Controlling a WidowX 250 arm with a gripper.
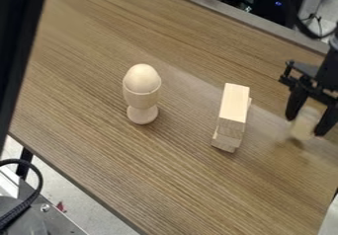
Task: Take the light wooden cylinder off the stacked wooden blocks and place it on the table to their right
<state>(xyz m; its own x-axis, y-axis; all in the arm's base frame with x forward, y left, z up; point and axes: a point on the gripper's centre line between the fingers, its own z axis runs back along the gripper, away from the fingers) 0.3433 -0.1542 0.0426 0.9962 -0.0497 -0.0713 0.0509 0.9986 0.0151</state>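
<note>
Small pale wooden piece (305,125), slightly tilted, held between black jaws

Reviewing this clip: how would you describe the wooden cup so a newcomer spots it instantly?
On the brown wood-grain table, look left of the pale stacked blocks. The wooden cup stands upright on a short stem and round foot, an egg-shaped top rising above its rim. Its curves set it apart from the straight-edged blocks.

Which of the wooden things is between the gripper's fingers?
The small piece at right, held by the gripper; the egg cup and stacked blocks stand apart from it.
</note>
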